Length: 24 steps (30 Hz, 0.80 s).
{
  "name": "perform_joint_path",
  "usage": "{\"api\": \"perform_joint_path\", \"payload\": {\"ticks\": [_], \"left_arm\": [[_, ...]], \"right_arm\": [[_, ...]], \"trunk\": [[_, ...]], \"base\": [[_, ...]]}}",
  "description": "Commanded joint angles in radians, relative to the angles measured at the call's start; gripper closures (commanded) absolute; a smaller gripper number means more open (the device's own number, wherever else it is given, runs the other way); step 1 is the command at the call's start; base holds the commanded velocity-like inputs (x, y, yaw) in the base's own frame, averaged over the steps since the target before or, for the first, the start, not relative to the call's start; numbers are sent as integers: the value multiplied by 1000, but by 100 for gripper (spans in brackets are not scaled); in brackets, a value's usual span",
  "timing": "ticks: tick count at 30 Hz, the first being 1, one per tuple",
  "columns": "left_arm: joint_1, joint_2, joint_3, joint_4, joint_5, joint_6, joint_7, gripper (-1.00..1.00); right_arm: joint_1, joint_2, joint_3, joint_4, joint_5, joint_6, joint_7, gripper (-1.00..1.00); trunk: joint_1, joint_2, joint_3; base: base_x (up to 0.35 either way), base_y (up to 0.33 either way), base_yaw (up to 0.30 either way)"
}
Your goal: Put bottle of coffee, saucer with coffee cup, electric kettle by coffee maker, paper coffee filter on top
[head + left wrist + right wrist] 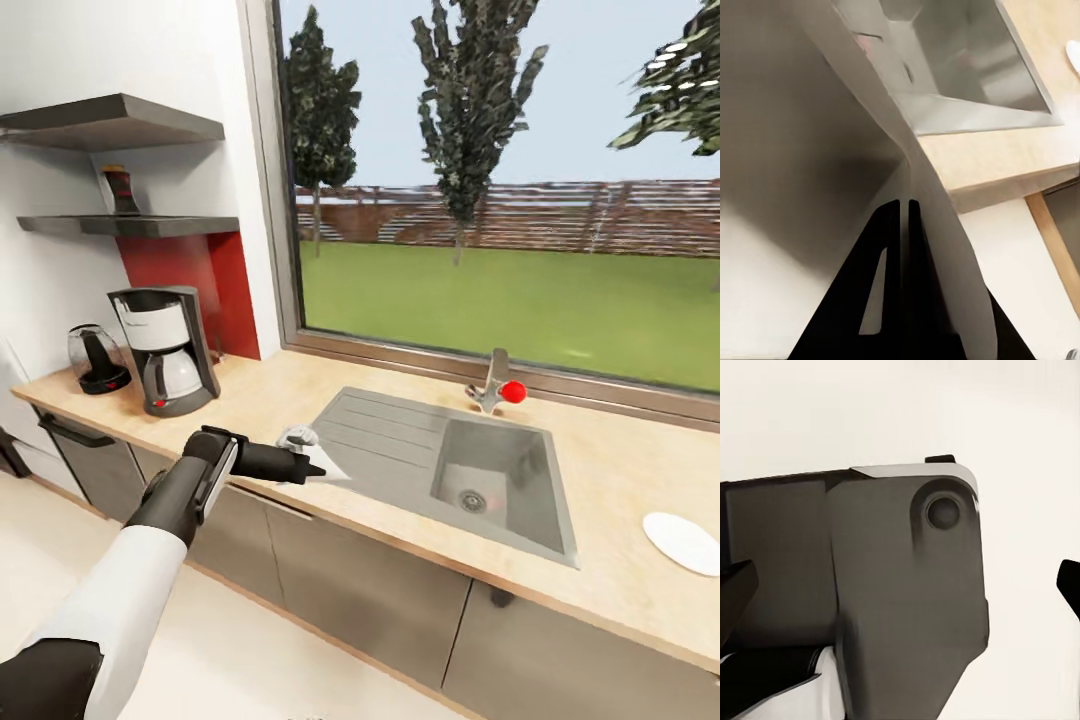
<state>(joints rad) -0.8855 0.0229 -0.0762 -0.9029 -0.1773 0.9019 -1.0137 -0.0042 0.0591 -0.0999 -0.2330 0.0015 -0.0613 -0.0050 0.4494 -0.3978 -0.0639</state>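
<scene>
Left claw [318, 470] sits lower left of centre, pressed together on the paper coffee filter [870, 127] — the white sheet hangs at the table [620, 470] edge beside the sink [470, 460]. Coffee maker [165, 350] and electric kettle [95, 358] stand at far left; the saucer [685, 542] lies at lower right. Right claw: cannot tell.

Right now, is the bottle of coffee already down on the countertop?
No, the bottle of coffee stands on the kitchen shelf, above the coffee maker.
</scene>
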Motion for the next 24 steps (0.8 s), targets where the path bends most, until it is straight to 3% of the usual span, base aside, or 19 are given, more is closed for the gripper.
{"api": "perform_joint_path", "payload": {"ticks": [1, 7, 8, 10, 12, 17, 21, 23, 24], "left_arm": [[-1, 0, -1, -1, -13, 0, -9, 100], [-1, 1, 0, -1, -13, 0, -9, 100], [-15, 23, 11, 1, -11, 16, -10, 100], [-39, 41, 14, 0, -11, 61, -11, 100], [-124, 76, 16, 14, -8, 102, -11, 100], [-259, 125, 18, 78, -7, 120, -11, 100], [-413, 144, 13, 231, -14, 125, -11, 100], [-492, 147, 11, 336, -40, 125, -11, 100], [-549, 147, 10, 410, -71, 126, -11, 100]], "right_arm": [[0, 1, -6, 0, 0, -3, 0, -100], [0, 1, -6, 0, 0, -3, -1, -100], [0, 1, -6, 0, 0, -3, 0, -100], [0, 1, -6, 0, 0, -3, 0, -100], [0, 1, -6, -1, 0, -3, 0, -100], [0, 1, -5, -1, 0, -4, 0, -100], [0, 1, -5, 0, 0, -4, 0, -100], [0, 1, -5, 0, 0, -4, 0, -100], [0, 1, -4, 0, 0, -4, 0, -100]], "trunk": [[1, -2, -2], [1, -2, -2], [1, -2, -2], [1, -2, -2], [1, -2, -2], [1, -2, -2], [1, -2, -3], [1, -2, -3], [1, -2, -3]], "base": [[0, 0, 282], [0, 0, 282], [0, 0, 282], [0, 0, 282], [0, 0, 282], [0, 0, 282], [0, 0, 279], [0, 0, 211], [0, 0, 123]]}}
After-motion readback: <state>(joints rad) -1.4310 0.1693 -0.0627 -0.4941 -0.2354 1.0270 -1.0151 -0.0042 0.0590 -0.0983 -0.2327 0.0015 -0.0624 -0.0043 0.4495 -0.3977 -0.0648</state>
